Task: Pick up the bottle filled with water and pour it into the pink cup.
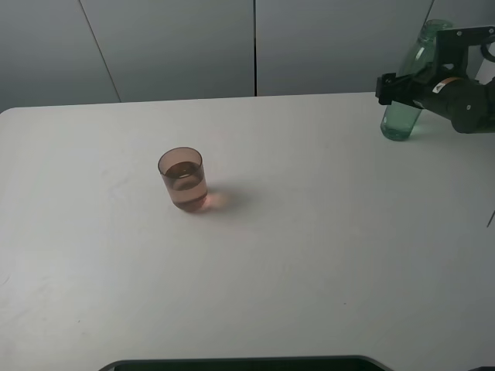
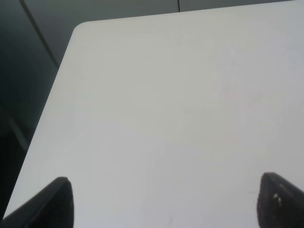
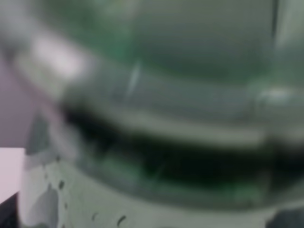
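Note:
The green-tinted see-through bottle (image 1: 400,120) is at the far right back of the white table (image 1: 309,255), standing upright. My right gripper (image 1: 406,86) is shut around its middle. Its base touches the table. In the right wrist view the bottle (image 3: 156,95) fills the frame as a green blur. The pink cup (image 1: 183,179) stands upright left of the table's middle, with liquid in its lower half. My left gripper (image 2: 166,204) is open and empty over bare table near the far left corner; it is out of the exterior view.
A grey panelled wall (image 1: 232,46) runs behind the table's far edge. A dark edge (image 1: 247,363) shows at the table's front. The table's far left corner (image 2: 80,28) is rounded.

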Motion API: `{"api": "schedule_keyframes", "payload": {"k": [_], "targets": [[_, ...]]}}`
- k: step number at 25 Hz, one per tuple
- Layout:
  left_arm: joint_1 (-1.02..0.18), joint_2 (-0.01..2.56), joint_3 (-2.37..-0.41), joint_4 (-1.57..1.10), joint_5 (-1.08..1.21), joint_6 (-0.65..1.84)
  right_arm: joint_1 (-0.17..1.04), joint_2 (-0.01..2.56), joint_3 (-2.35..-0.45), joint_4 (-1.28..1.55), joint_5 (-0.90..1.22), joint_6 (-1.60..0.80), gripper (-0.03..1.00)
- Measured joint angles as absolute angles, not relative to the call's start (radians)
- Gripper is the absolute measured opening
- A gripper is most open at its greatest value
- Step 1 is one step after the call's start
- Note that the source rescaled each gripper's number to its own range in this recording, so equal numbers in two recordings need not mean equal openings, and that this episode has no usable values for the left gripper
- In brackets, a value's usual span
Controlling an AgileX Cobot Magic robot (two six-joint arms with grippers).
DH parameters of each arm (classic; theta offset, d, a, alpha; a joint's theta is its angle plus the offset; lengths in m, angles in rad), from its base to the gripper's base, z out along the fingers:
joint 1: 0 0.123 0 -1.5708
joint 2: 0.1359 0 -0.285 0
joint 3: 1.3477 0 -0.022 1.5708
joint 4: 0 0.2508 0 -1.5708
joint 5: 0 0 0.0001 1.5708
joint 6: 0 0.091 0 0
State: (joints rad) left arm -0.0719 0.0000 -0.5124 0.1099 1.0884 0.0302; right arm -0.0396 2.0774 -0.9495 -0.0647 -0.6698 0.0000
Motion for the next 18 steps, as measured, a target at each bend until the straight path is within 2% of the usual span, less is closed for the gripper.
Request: {"api": "schedule_keyframes", "payload": {"k": [13,15,18], "targets": [[-0.072,0.0,-0.512,0.11,1.088,0.03,-0.04,1.788,-0.949,-0.065,-0.581,0.0,1.0],[-0.072,0.0,-0.512,0.11,1.088,0.03,-0.04,1.733,-0.951,-0.065,-0.527,-0.005,1.0],[-0.072,0.0,-0.512,0.11,1.088,0.03,-0.04,1.646,-0.993,-0.065,-0.318,-0.01,1.0]]}}
